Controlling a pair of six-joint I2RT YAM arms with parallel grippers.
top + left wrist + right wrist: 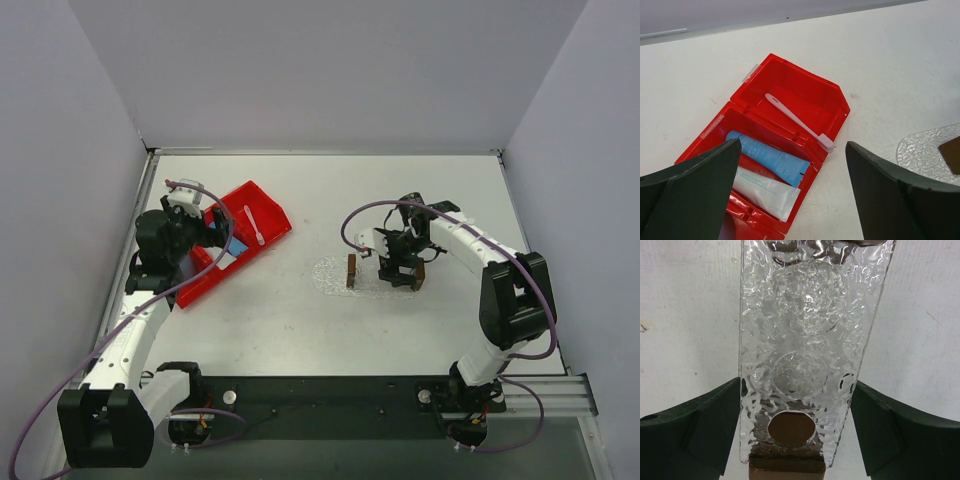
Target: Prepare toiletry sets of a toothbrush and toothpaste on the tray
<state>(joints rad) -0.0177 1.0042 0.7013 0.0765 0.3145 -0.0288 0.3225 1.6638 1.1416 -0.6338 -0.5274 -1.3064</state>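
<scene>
Left wrist view: the left gripper (794, 150), jaws wide apart, hangs over the red box (790, 67). Centre it across the toothbrush (795, 117) handle, clear of the toothpaste (770, 157) lying alongside. Right wrist view: the right gripper (796, 390) straddles the tray (805, 315); I cannot tell whether it is clamping it. Overhead, the tray lies well apart from the box.

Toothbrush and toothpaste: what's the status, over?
Left gripper open above red bin. Toothbrush, blue tube, white tube inside it, untouched. Right gripper straddles tray, grip unclear. No obstruction seen.
</scene>
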